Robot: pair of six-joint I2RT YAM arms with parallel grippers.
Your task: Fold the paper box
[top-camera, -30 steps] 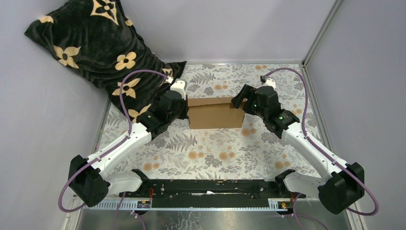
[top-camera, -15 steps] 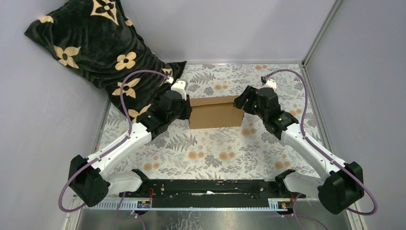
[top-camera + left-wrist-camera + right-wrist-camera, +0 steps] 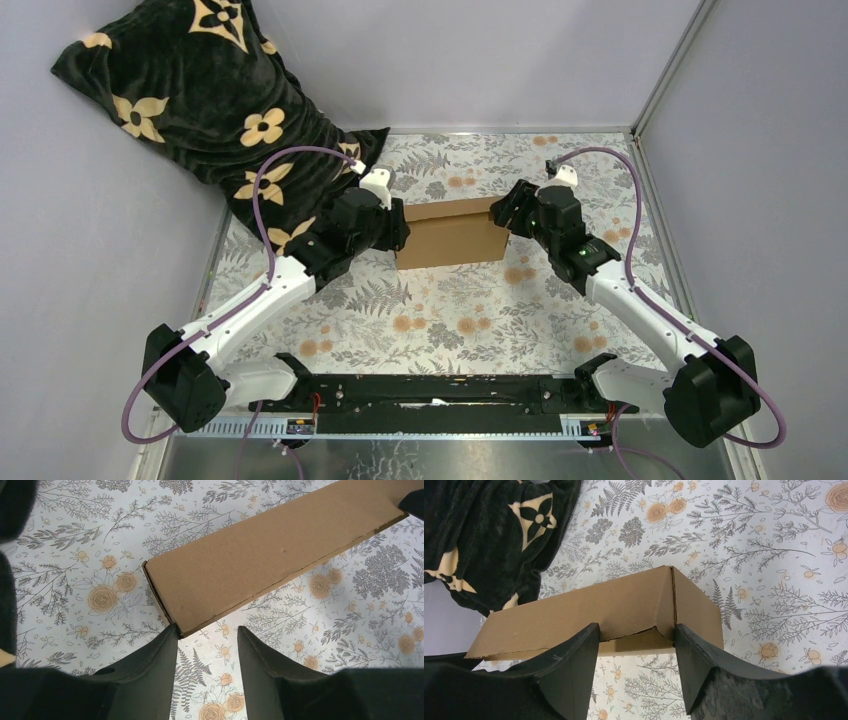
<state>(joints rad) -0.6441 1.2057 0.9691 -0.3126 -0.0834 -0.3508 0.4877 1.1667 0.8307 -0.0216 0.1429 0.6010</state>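
Note:
The paper box (image 3: 450, 232) is a closed brown cardboard block lying in the middle of the floral table. My left gripper (image 3: 398, 232) is at its left end. In the left wrist view the box (image 3: 270, 555) runs away to the upper right, and the left gripper (image 3: 207, 628) is open, one fingertip touching the box's near corner with only tablecloth between the fingers. My right gripper (image 3: 503, 212) sits at the box's right end. In the right wrist view the right gripper (image 3: 637, 627) is open, its fingertips against the lower edge of the box (image 3: 599, 610), where a flap seam gapes a little.
A black blanket with cream flowers (image 3: 200, 100) is heaped at the back left, its edge close to the box's left end, and it also shows in the right wrist view as the blanket (image 3: 489, 535). Grey walls enclose the table on three sides. A black rail (image 3: 440, 392) runs along the front.
My left gripper has gone from shut to open at the box's left end. The right gripper's jaws have drawn closer together, and the box has turned slightly.

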